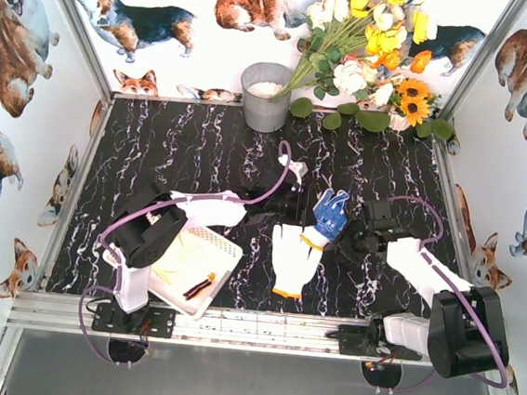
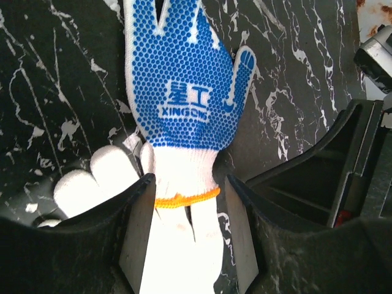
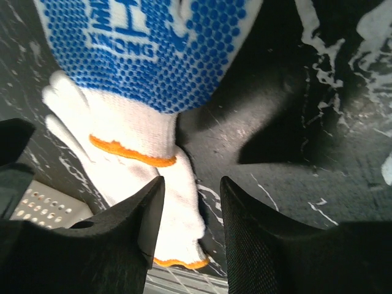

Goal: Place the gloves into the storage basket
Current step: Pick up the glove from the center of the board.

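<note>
A blue dotted glove (image 1: 330, 213) lies palm up mid-table, its white orange-edged cuff resting on the fingers of a white glove (image 1: 293, 258). In the left wrist view my left gripper (image 2: 188, 229) is open and straddles the blue glove's (image 2: 184, 79) cuff, with a gap still showing at the right pad. The white glove's fingers (image 2: 92, 184) lie just left of it. My right gripper (image 3: 191, 208) is open beside the white glove (image 3: 122, 159), holding nothing, with the blue glove (image 3: 153, 49) ahead. The storage basket (image 1: 226, 250) sits front left with a pale yellowish glove (image 1: 178, 264) in it.
A grey metal bucket (image 1: 266, 95) stands at the back centre, with a flower bunch (image 1: 372, 40) leaning over the back right. The two gripper heads (image 1: 291, 217) (image 1: 351, 236) stand close together on either side of the gloves. Printed walls close in the table.
</note>
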Robot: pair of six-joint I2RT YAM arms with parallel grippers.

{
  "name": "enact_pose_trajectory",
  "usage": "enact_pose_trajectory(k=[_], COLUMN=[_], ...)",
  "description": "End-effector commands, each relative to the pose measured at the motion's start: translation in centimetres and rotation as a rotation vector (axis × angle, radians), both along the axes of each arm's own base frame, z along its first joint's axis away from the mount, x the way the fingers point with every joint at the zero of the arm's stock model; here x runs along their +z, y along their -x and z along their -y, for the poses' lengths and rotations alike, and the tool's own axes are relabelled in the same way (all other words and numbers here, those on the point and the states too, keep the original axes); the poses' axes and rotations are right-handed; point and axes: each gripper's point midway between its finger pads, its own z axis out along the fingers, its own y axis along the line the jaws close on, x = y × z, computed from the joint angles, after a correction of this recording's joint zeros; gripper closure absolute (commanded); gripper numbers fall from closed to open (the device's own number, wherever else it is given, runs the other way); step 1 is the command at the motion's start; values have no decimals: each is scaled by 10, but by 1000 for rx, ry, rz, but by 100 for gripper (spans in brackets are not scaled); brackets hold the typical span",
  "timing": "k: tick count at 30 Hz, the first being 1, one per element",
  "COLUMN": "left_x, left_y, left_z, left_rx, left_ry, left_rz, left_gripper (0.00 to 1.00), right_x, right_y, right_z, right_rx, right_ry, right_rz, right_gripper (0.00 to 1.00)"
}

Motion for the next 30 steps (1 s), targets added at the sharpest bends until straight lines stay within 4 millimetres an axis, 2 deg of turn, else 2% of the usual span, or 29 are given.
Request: enact_pose_trajectory(k=[1,4,11,16,30], left_x=[17,7,-14,-19,-35], left_y=[-11,-17,-28,-33,-30], left_z=[20,20,16,15,26], left_rx=[-7,10,40,56,22], left_ry=[70,43,-16,-16,10], left_rz=[26,15,-1,-10,-58], left_gripper=[58,62,63,63,67], right_x=[18,17,10,1,-12], right_y=[-31,-36,-46,-47,-48], right_z=[-11,-12,-12,-11,-10], right_rx=[-35,-52,-68,-75,-83], right_ry=[-74,-84,-74,-68,-54], right_rz=[134,149,150,134,104], right_gripper=[57,59,62,63,64])
